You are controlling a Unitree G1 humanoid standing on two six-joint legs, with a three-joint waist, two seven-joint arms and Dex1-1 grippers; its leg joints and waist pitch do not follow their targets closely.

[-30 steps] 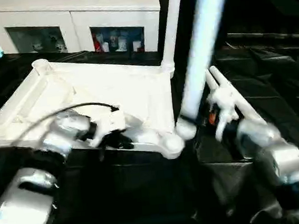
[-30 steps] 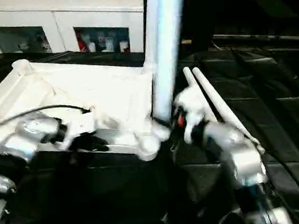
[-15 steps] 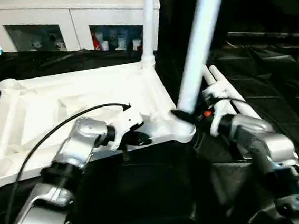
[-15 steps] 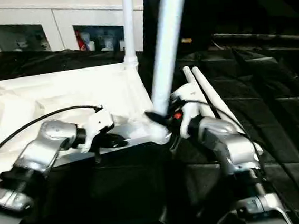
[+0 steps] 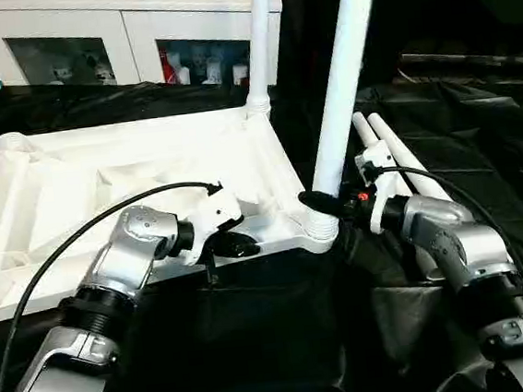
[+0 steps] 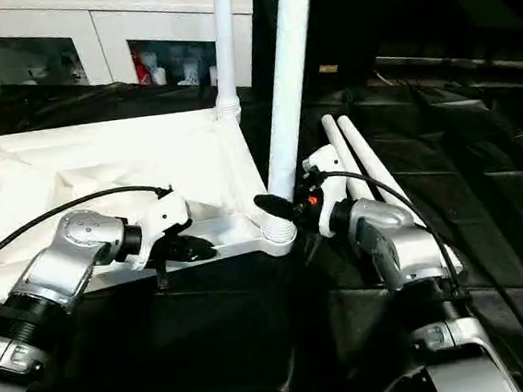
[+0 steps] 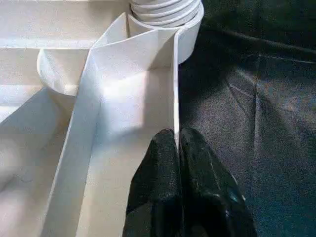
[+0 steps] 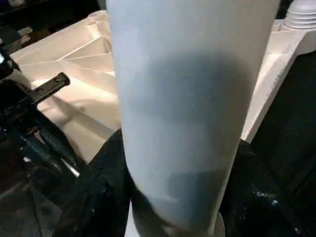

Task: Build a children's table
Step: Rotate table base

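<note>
The white tabletop lies ribbed underside up on black cloth. One white leg stands in its far right corner socket. A second leg rises from the near right corner socket, with my right gripper shut around it just above the socket. In the right wrist view its black fingers hug both sides of that leg. My left gripper is shut on the tabletop's near rim, its fingertips pinching the thin wall.
Two more white legs lie side by side on the black cloth to the right of the tabletop. A white glass-door cabinet stands behind. The far left corner socket is open.
The leg in my right gripper still leans a little, and its foot is at the near right socket. The tabletop has shifted. My left gripper stays on the rim.
</note>
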